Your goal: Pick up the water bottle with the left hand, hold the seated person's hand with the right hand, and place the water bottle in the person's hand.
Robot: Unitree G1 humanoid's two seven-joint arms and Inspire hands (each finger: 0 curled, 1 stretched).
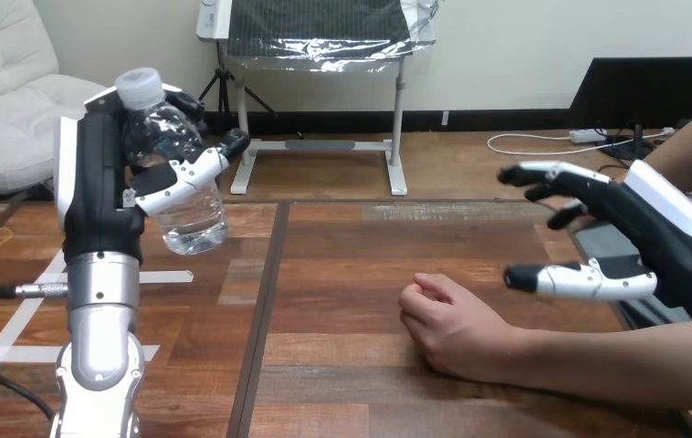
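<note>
The water bottle sits at about 10 o'clock from the middle of the head view, in the grasp of the left hand. It is clear, with a white cap, and it leans a little, the cap tipped toward 11 o'clock and the base toward 5. The left hand's thumb curls across the front of the bottle and its fingers wrap round the far side, so the bottle is clamped against the black palm. The left forearm rises nearly upright from the view's bottom edge, and the bottle looks to be held up off the table.

The person's hand rests on the table at about 4 o'clock from centre, loosely curled with the knuckles pointing toward 9 o'clock. Its forearm runs off toward the view's right edge.

The right hand is at 3 o'clock, above the person's forearm and to the 2 o'clock side of the person's hand. It is spread, with its fingers reaching toward 9 o'clock and its thumb stretched out below them. It grips nothing. A gap shows between the thumb tip and the person's knuckles, so the two hands stand apart.

White tape lines cross the table at 8 o'clock, near the left forearm.
</note>
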